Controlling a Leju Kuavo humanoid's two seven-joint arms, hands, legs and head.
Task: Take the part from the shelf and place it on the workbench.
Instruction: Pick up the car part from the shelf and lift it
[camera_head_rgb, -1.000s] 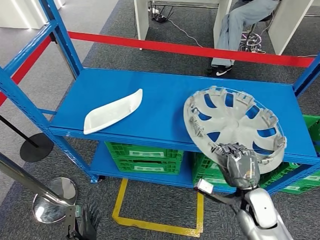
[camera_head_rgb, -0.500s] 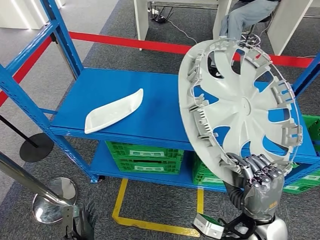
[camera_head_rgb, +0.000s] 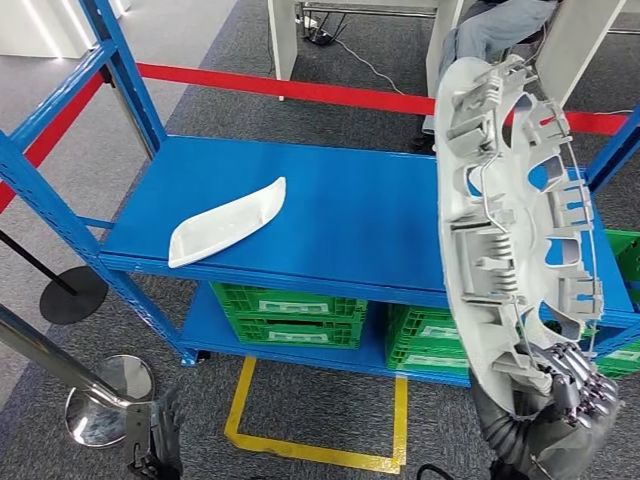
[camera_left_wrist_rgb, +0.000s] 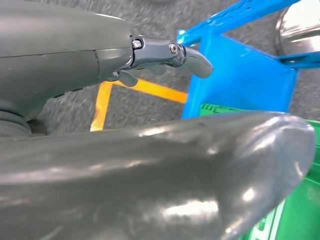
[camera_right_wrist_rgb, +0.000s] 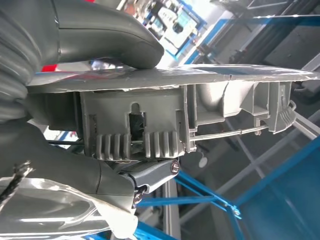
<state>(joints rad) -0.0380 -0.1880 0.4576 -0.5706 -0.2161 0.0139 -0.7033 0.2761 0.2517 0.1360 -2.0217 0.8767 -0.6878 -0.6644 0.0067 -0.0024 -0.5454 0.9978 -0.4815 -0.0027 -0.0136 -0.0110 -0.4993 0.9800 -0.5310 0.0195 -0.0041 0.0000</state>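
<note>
Gripped the wheel cover (camera_head_rgb: 513, 220) by its lower rim with the right hand (camera_head_rgb: 562, 410), thumb on one face and fingers on the ribbed back in the right wrist view. Held nearly upright, edge-on to the head camera, clips and wire ring facing right, clear of the blue shelf (camera_head_rgb: 324, 215) and no longer resting on it. Judged as the carry step: part off the shelf, placement on the workbench not yet done. No workbench identifiable in these frames, so next move probably called for turning or stepping away from the shelf, keeping the large cover clear of the blue uprights and the red barrier tape (camera_head_rgb: 302, 90), then laying it flat. Risk judged: single rim grip on a wide, light disc, could swing or slip. Left hand (camera_head_rgb: 162, 445) hung low near the floor beside the chrome stanchion base (camera_head_rgb: 102, 405), holding nothing, fingers extended and apart as far as visible. Left a white curved trim piece (camera_head_rgb: 226, 222) on the shelf top, well apart from the cover. Green crates (camera_head_rgb: 287, 315) on the lower tier carried white labels, text too small to read. No brand or readable writing on the cover. Seated person (camera_head_rgb: 483, 30) behind the tape.
</note>
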